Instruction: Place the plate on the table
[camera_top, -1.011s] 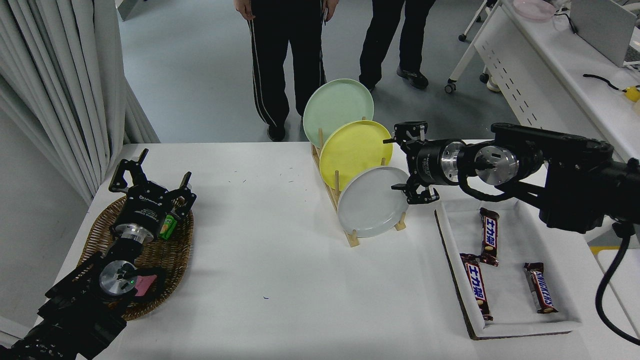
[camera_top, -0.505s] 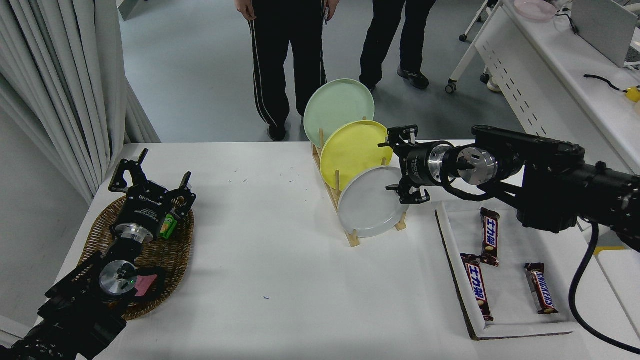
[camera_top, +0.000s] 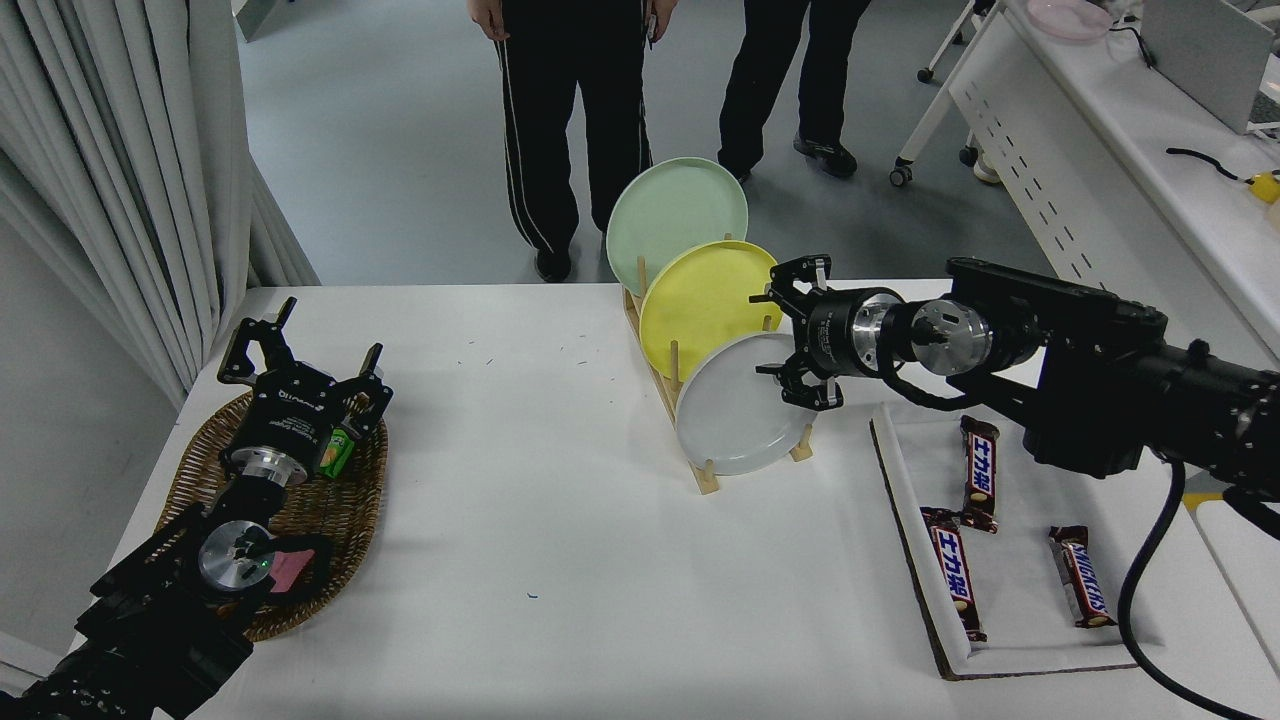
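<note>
The grey plate (camera_top: 735, 415) stands on edge in the nearest slot of the wooden rack (camera_top: 706, 478) on the white worktop (camera_top: 560, 520), in front of the yellow plate (camera_top: 700, 305). The right claw (camera_top: 783, 333), spread wide, straddles the grey plate's rim at its 1 o'clock. The left claw (camera_top: 300, 360), fingers apart, is parked over the wicker basket (camera_top: 330, 520).

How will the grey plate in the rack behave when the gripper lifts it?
The grey plate looks rigid, so it should not bend. Its smooth, glossy rim may slip in the open right gripper. Standing on edge in the wooden rack, it could roll once freed.
</note>
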